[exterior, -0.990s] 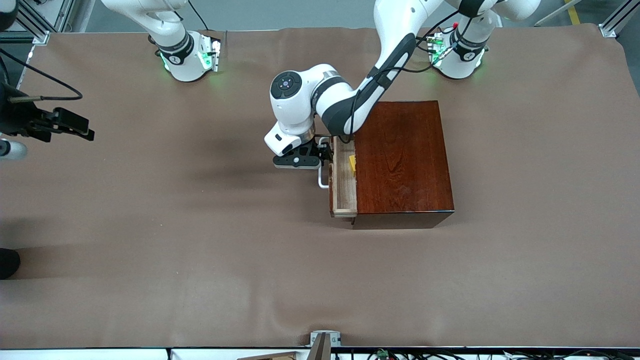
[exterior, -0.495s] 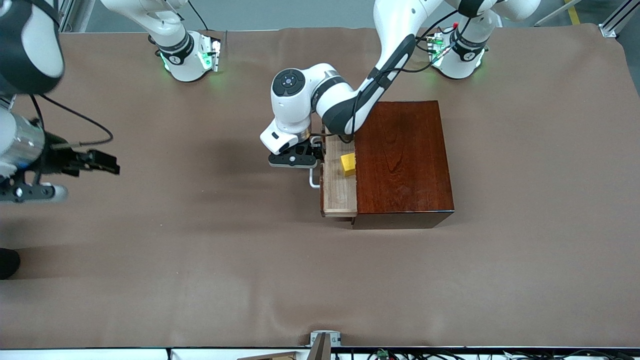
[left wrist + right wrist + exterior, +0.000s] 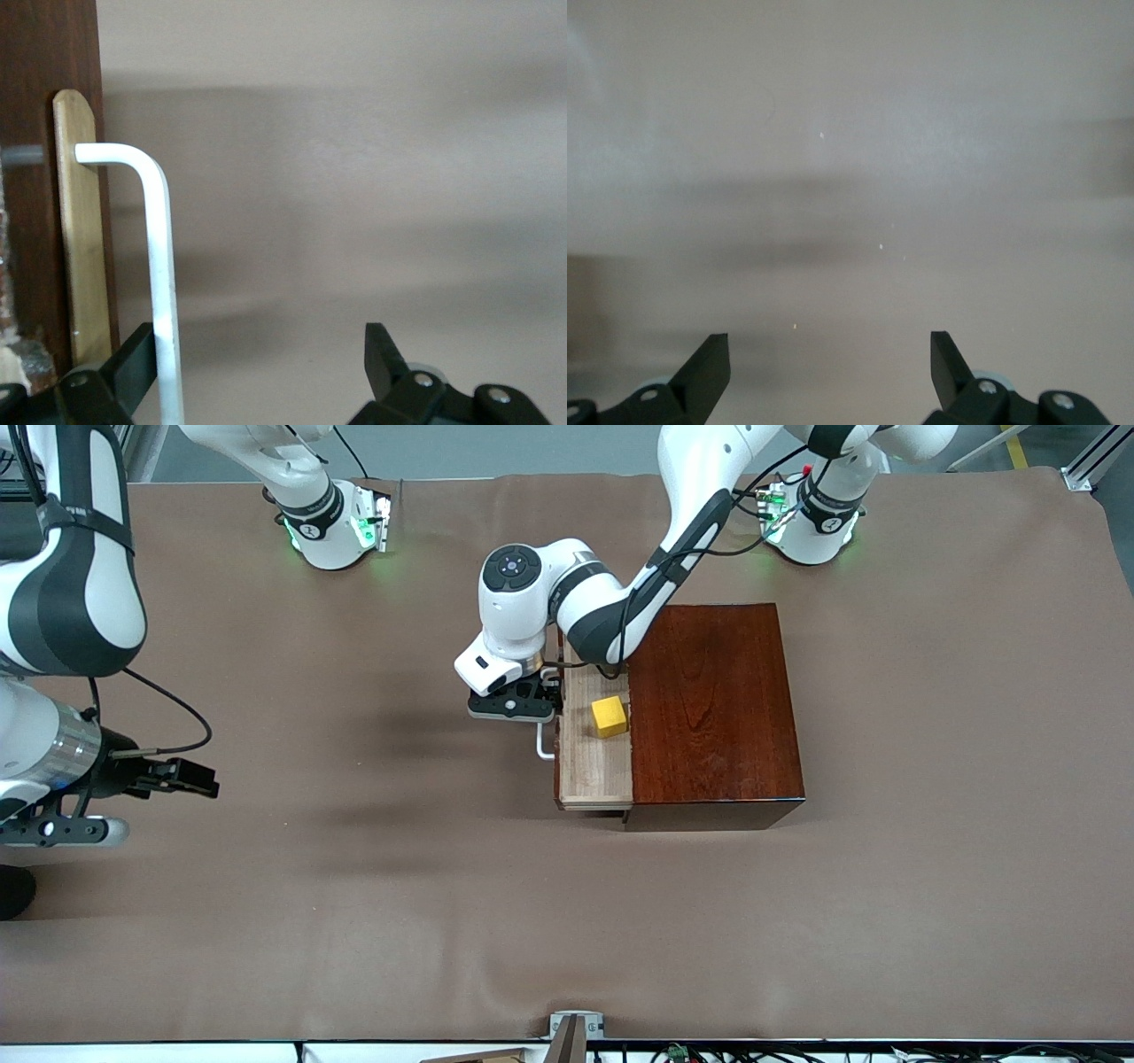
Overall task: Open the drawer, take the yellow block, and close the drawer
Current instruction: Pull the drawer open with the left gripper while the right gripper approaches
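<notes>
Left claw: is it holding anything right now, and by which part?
Nothing is clamped. The left claw is open, with one finger hooked against the white handle of the drawer.

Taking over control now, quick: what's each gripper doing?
Left gripper: open, one finger hooked against the drawer handle.
Right gripper: open, holding nothing, over bare table.

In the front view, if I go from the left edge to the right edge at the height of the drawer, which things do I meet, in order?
Right gripper → left gripper, open, one finger against the white handle → drawer → yellow block in it → dark wooden box.
</notes>
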### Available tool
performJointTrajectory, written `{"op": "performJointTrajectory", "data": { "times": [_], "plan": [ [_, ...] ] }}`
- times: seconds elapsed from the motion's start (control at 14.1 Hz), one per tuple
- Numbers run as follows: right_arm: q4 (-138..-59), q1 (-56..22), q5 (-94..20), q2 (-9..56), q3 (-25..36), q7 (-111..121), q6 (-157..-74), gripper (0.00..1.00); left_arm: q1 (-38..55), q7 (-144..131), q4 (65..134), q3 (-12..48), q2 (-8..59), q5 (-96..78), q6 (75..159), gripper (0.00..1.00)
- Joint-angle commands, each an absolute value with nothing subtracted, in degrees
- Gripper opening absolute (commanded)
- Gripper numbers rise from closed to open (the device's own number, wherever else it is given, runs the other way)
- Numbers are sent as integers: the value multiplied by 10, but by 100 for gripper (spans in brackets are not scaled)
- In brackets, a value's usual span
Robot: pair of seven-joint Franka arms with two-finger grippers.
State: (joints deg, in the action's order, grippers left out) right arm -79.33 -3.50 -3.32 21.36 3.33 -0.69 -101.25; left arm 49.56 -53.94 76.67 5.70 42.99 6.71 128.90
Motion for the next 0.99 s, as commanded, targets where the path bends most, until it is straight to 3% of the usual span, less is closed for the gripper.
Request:
{"op": "performJointTrajectory", "data": {
  "times": [0.0,0.28,0.64,0.92],
  "plan": [
    [-787,-22,-34,226,29,-8,-1047,100,511,-553,737,59,456,48,1336,100],
    [-787,-11,-36,250,30,-13,-1108,100,512,-554,727,60,456,47,1349,100],
    [-787,-11,-40,253,30,-28,-1114,100,510,-567,720,57,442,46,1337,100],
    [-787,-18,-43,249,28,-108,-1077,100,472,-569,721,52,356,46,1224,100]
  ]
}}
